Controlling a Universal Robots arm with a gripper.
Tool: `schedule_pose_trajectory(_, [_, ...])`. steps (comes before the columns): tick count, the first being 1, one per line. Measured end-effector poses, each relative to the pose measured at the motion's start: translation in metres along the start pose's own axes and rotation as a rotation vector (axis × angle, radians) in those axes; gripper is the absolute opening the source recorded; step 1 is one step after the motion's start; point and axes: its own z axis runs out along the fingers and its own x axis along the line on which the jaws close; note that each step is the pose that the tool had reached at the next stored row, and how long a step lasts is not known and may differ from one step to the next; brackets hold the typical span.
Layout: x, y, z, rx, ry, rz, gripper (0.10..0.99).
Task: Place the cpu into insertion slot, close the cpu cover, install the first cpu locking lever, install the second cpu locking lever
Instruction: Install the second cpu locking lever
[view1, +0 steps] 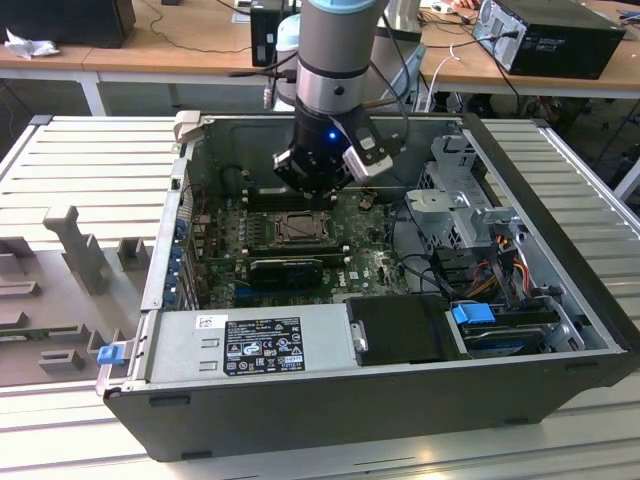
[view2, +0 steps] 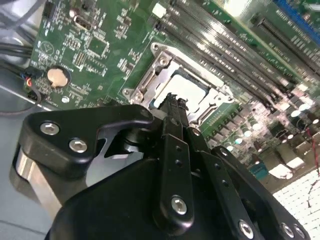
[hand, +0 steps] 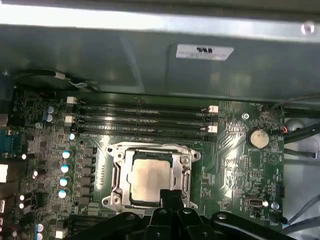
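Observation:
The cpu (hand: 150, 176), a pale square chip, lies flat in the insertion slot (hand: 111, 199) on the green board. The silvery cpu cover (hand: 150, 149) lies down around it, and the chip shows through its cut-out centre. My gripper (hand: 170, 196) is shut with nothing between its fingers, its tip at the socket's edge just over the chip's rim. In the second wrist view the joined fingertips (view2: 172, 101) hang in front of the cpu (view2: 190, 90) and cover (view2: 145, 85). In the exterior view my gripper (view1: 312, 195) is inside the open computer case, just above the slot (view1: 300, 228).
Long black memory slots (hand: 140, 117) run beside the socket, and a coin battery (hand: 258, 137) sits on the board. In the case are a black memory module (view1: 285, 270), a power supply (view1: 250, 345), a drive cage (view1: 460, 190) and loose cables (view1: 430, 270).

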Motion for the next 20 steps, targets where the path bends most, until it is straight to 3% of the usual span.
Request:
schedule_pose_trajectory(1, [0.0005,-0.0082,0.0001,0.0,0.0012,0.0,0.106])
schedule_pose_trajectory(5, [0.0012,-0.0211,0.0044,-0.007,0.0152,0.001,0.106])
schedule_pose_trajectory(6, [0.0015,-0.026,0.0053,-0.017,0.0146,0.001,0.106])
schedule_pose_trajectory(8, [0.0042,-0.0349,0.0073,-0.071,0.0118,-0.002,0.106])
schedule_pose_trajectory(9, [0.0054,-0.0371,0.0088,-0.081,0.0114,-0.005,0.106])
schedule_pose_trajectory(12, [0.0083,-0.0475,0.0144,-0.084,0.0117,-0.007,0.106])
schedule_pose_trajectory(17, [0.0256,-0.0479,0.0173,-0.099,0.0121,-0.019,0.106])
schedule_pose_trajectory(20, [0.0342,-0.0497,0.0236,-0.108,0.0124,-0.025,0.106])
